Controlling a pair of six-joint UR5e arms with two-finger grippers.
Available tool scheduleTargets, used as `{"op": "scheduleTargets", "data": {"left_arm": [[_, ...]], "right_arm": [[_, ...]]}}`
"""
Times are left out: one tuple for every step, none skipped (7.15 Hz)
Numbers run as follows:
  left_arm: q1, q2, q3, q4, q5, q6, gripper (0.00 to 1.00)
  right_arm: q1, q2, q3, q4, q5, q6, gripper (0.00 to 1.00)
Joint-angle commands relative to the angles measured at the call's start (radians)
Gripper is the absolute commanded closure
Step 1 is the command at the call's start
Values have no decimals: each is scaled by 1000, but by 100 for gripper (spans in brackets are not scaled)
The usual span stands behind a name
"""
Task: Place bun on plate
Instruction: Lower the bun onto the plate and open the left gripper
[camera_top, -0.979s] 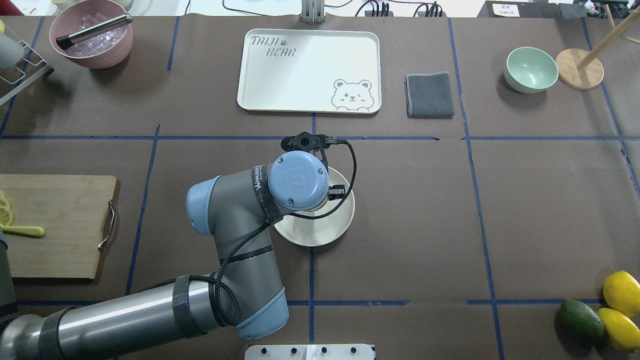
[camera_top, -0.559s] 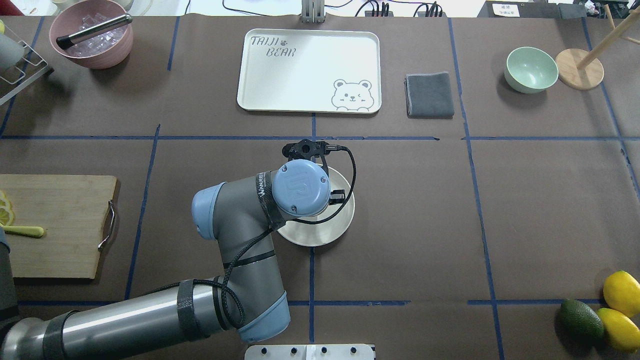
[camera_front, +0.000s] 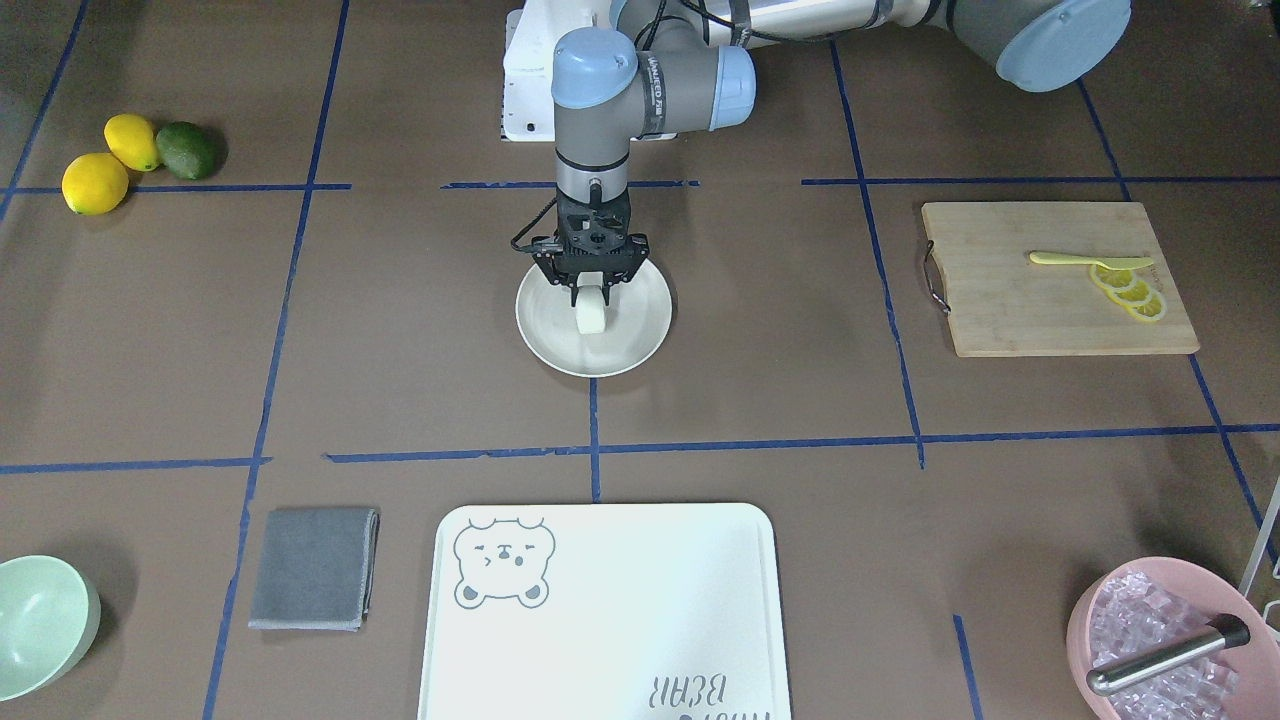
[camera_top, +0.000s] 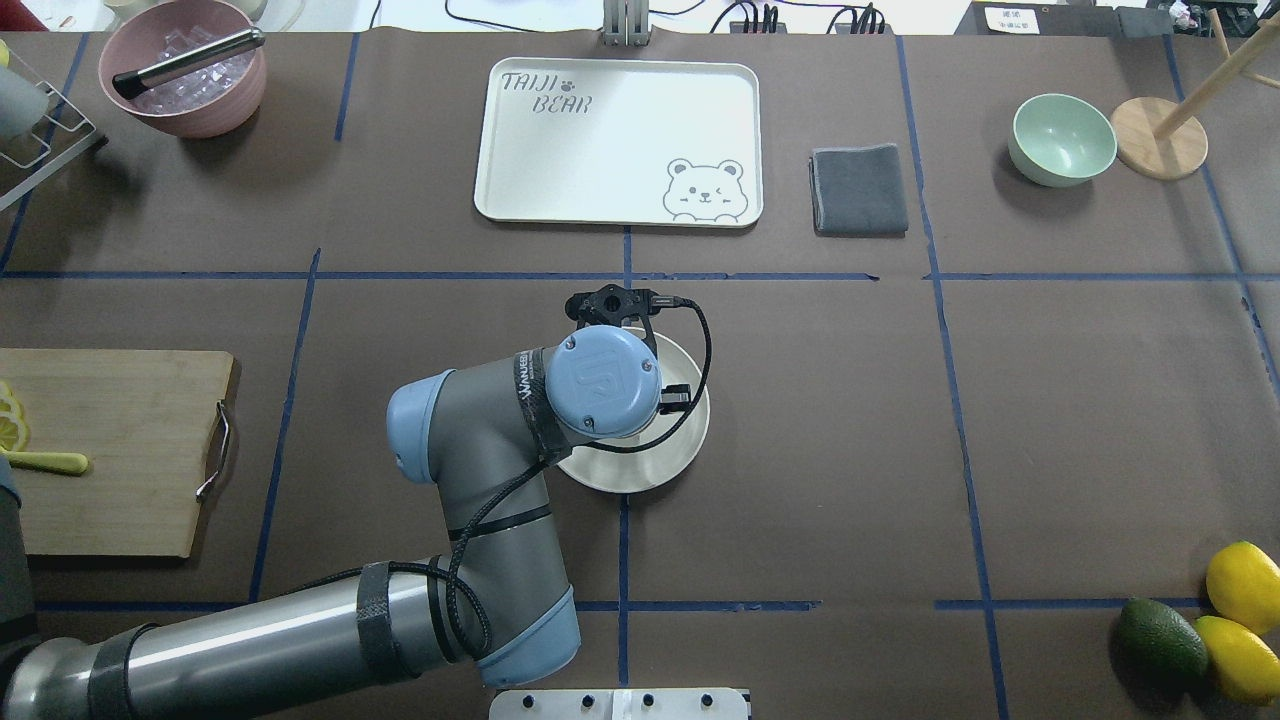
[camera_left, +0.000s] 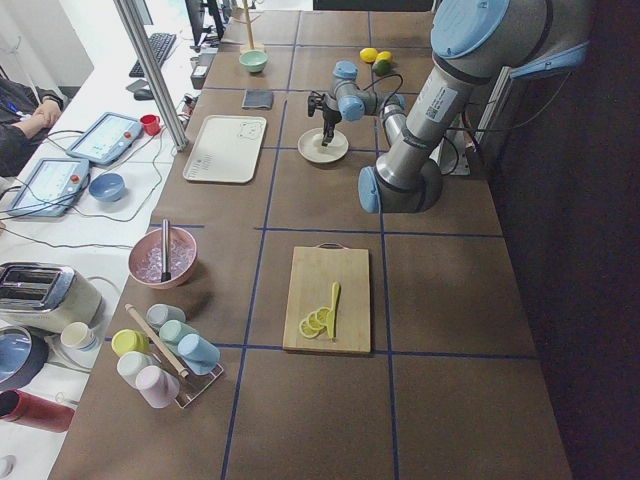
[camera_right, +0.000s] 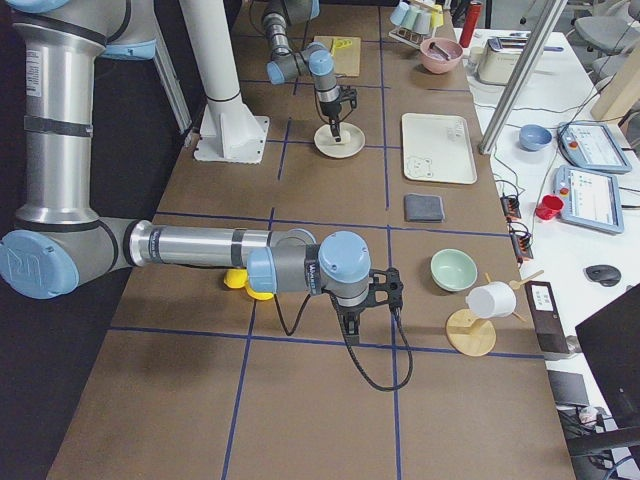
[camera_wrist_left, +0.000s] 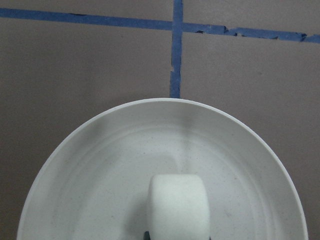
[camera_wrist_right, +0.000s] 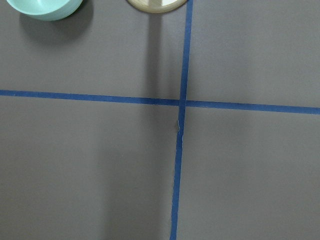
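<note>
One bun (camera_front: 590, 318) sits between the opening left jaws, the plate (camera_front: 545, 335) directly beneath them; right jaws: empty.

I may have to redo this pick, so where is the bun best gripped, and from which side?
Take the bun across its rounded sides near the top end, coming straight down from above. It stands on end over the plate, taller than wide, and the left gripper is letting go of it that way.
</note>
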Motion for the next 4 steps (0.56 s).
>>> {"op": "scheduleTargets", "data": {"left_arm": [[0,1,1,-1,-1,6,22],[0,1,1,-1,-1,7,19],[0,1,0,-1,-1,10,6],[-3,-5,-20,-8,-1,10,0]], "right_arm": [[0,-5,2,2,0,0,0],[1,-6,4,2,0,0,0],[0,-6,4,2,0,0,0],[1,-6,4,2,0,0,0]]}}
